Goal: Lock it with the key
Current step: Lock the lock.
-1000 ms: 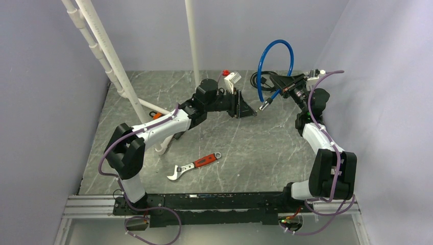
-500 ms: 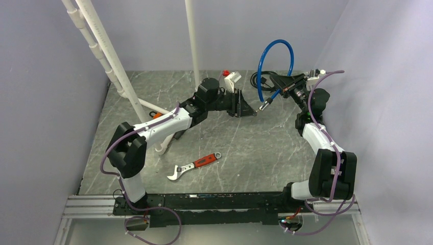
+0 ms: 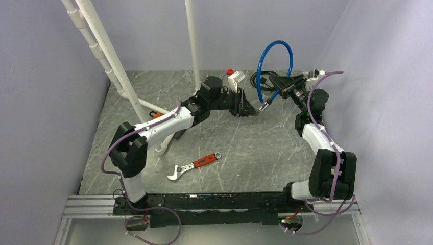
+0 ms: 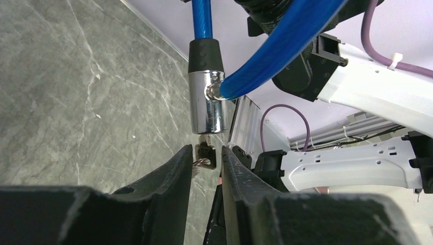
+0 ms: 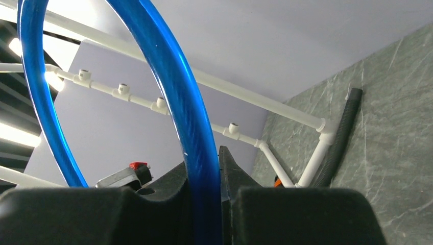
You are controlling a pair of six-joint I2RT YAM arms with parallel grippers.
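Note:
A blue cable lock (image 3: 278,46) hangs in a loop at the back right, with my right gripper (image 3: 275,80) shut on the blue cable (image 5: 201,132). The loop's chrome lock cylinder (image 4: 206,102) hangs tilted, its cable end plugged into the side. A small key (image 4: 207,154) with a dark head and a key ring sticks out of the cylinder's end. My left gripper (image 4: 206,150) straddles the key head. Its jaws are narrow, the key ring touches the left finger (image 4: 181,166), and a slim gap shows at the right finger.
A red-handled wrench (image 3: 194,165) lies in the middle of the table. White PVC pipes (image 3: 112,61) rise at the left and back. A white box with a red fitting (image 3: 234,79) sits on the left wrist. A black hose (image 5: 339,138) lies beside the pipes.
My left gripper has edged right toward the lock cylinder and its jaws have narrowed around the key head. The right arm and the blue loop have stayed put.

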